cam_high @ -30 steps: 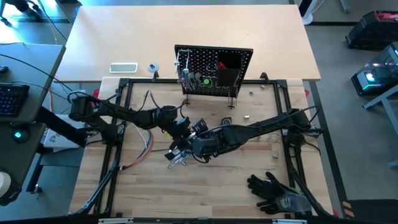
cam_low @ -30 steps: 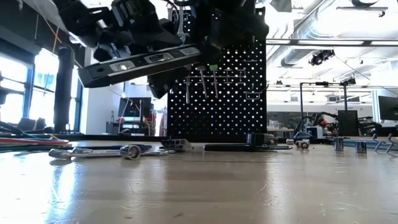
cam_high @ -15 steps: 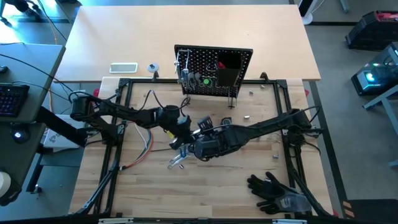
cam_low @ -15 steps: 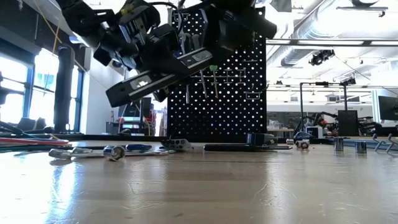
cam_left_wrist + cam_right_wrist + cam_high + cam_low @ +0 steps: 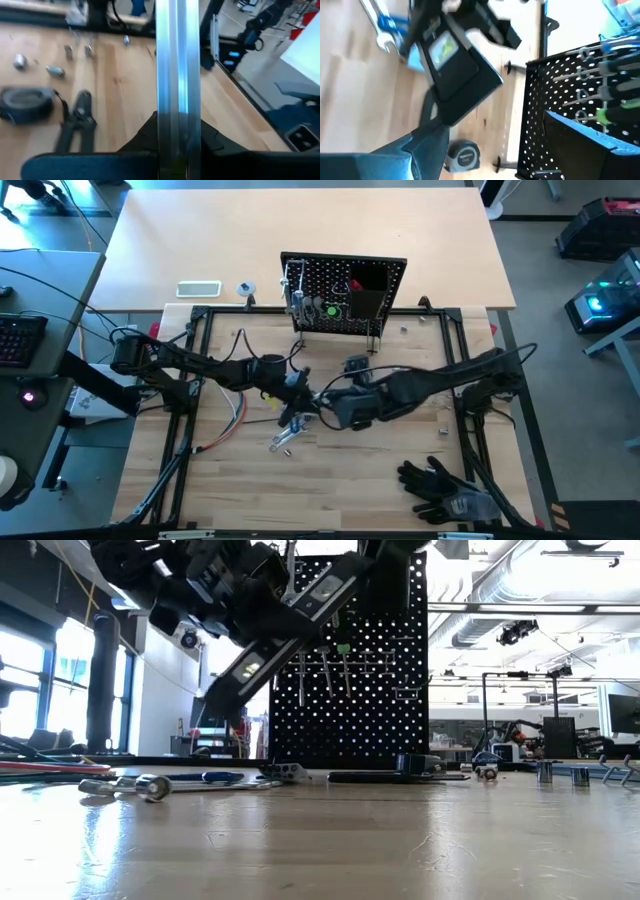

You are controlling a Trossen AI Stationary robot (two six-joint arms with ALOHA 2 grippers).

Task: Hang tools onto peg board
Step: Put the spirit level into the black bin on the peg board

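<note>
On the wooden table (image 5: 330,480), black gloves (image 5: 445,488) lie well apart from the peg board (image 5: 343,293).

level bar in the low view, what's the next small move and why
Probably draw the right gripper back, clear of the bar. The left gripper is shut on the bar, which runs straight out between its fingers in the left wrist view, while the right gripper stands open close beside it. Once clear, the left arm could carry the bar to the peg board.
</note>
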